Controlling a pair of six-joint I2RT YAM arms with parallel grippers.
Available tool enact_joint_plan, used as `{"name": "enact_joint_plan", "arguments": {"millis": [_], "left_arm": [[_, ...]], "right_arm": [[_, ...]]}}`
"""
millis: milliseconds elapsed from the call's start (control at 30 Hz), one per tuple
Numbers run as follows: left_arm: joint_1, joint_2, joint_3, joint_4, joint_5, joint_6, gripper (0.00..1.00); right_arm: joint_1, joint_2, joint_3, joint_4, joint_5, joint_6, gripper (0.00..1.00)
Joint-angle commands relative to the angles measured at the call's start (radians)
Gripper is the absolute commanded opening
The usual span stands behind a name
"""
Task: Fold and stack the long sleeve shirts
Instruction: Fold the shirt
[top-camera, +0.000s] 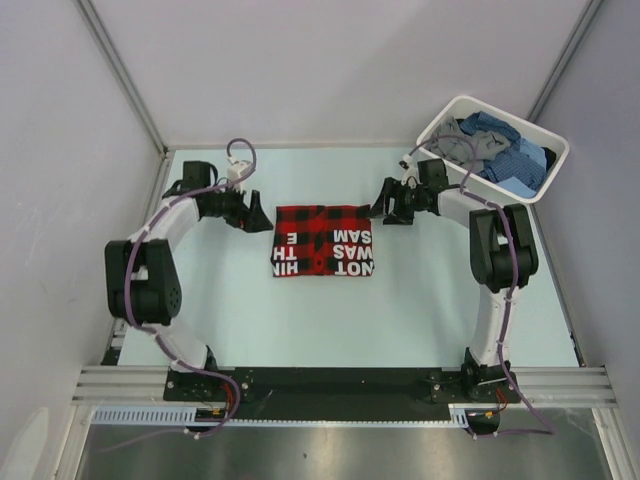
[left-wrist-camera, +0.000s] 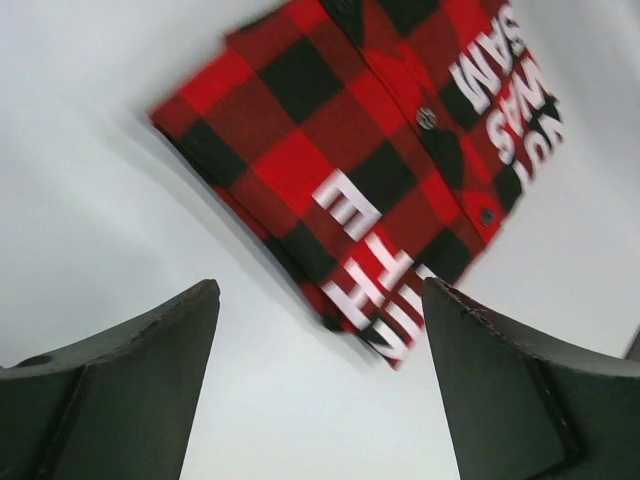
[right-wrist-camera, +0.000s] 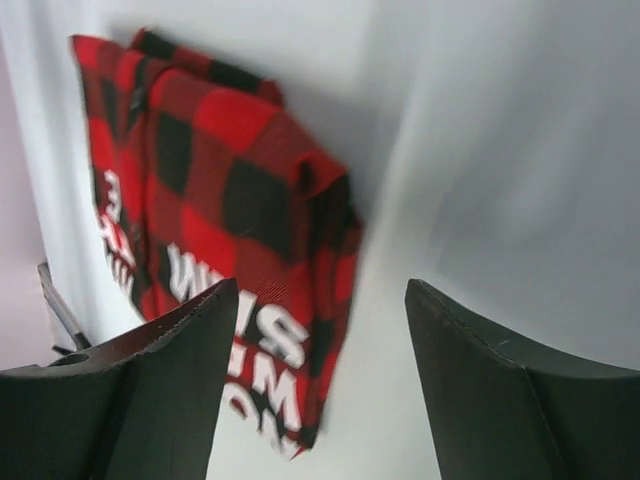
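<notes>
Red-and-black check shirt (top-camera: 323, 241) lies folded into a neat rectangle on the middle of the pale table (top-camera: 420, 300), beyond the two arm bases bolted at the near edge. White block lettering runs across its near half, and the left wrist view shows a row of dark buttons (left-wrist-camera: 427, 117) down the cloth.

Both arms reach in toward the far edge of the fold. The left gripper (top-camera: 258, 215) sits just beside the far-left corner. Its fingers (left-wrist-camera: 130, 390) stand apart with bare table and the shirt's near-left corner showing between them, and the shirt lies ahead of the tips, not in the jaws. The right gripper (top-camera: 388, 207) sits just beside the far-right corner. Its fingers (right-wrist-camera: 500, 390) are likewise spread and grasp nothing, and the shirt's corner lies off to one side ahead of them. Whether either tip touches the cloth cannot be told.

At the far right corner of the table stands a white tub (top-camera: 540, 133). It holds a loose heap of other shirts: a blue check shirt (top-camera: 515, 165) toward the right and a grey shirt (top-camera: 465, 138) on the left.
</notes>
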Motion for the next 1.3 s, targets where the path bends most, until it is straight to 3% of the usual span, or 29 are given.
{"name": "enact_joint_plan", "arguments": {"millis": [0, 67, 233, 467, 633, 700, 800, 833, 867, 900, 933, 967, 1000, 1167, 1267], "left_arm": [[-0.004, 0.203, 0.264, -0.13, 0.036, 0.184, 0.85], [-0.004, 0.268, 0.37, -0.163, 0.026, 0.181, 0.81], [-0.004, 0.348, 0.407, -0.239, 0.031, 0.106, 0.8], [-0.033, 0.175, 0.026, -0.244, 0.092, 0.054, 0.84], [-0.046, 0.165, -0.065, -0.126, 0.063, -0.066, 0.79], [-0.05, 0.185, -0.071, -0.092, 0.037, -0.102, 0.75], [-0.072, 0.212, -0.09, -0.083, 0.054, -0.112, 0.58], [-0.081, 0.216, -0.11, -0.088, 0.069, -0.106, 0.43], [-0.095, 0.212, -0.123, -0.109, 0.08, -0.081, 0.36], [-0.136, 0.207, -0.139, -0.123, 0.082, -0.064, 0.22], [-0.159, 0.199, -0.172, -0.14, 0.082, -0.043, 0.15], [-0.185, 0.172, -0.195, -0.163, 0.082, -0.009, 0.08], [-0.242, 0.153, -0.221, -0.166, 0.08, 0.0, 0.0], [-0.414, 0.11, -0.219, -0.233, 0.138, 0.029, 0.0], [-0.465, 0.107, -0.187, -0.327, 0.193, 0.093, 0.44]], "right_arm": [[0.005, 0.09, 0.108, -0.022, 0.023, -0.026, 0.74], [0.012, 0.128, 0.143, -0.025, 0.002, -0.009, 0.74], [0.015, 0.153, 0.147, -0.043, -0.043, 0.033, 0.74], [-0.016, -0.021, -0.056, -0.099, -0.144, 0.076, 0.84], [0.048, -0.089, -0.198, -0.074, -0.187, 0.051, 0.81], [0.059, -0.079, -0.226, -0.028, -0.184, 0.057, 0.75], [0.076, -0.059, -0.254, -0.005, -0.178, 0.03, 0.62], [0.074, -0.051, -0.258, -0.008, -0.173, 0.004, 0.46], [0.07, -0.046, -0.257, -0.028, -0.17, -0.012, 0.37], [0.067, -0.043, -0.255, -0.046, -0.166, -0.032, 0.28], [0.061, -0.048, -0.252, -0.069, -0.155, -0.082, 0.1], [0.045, -0.051, -0.24, -0.129, -0.15, -0.11, 0.01], [0.038, -0.054, -0.232, -0.169, -0.141, -0.139, 0.0], [-0.024, -0.056, -0.145, -0.445, -0.064, -0.43, 0.0], [-0.034, -0.005, -0.065, -0.558, -0.005, -0.556, 0.01]]}}
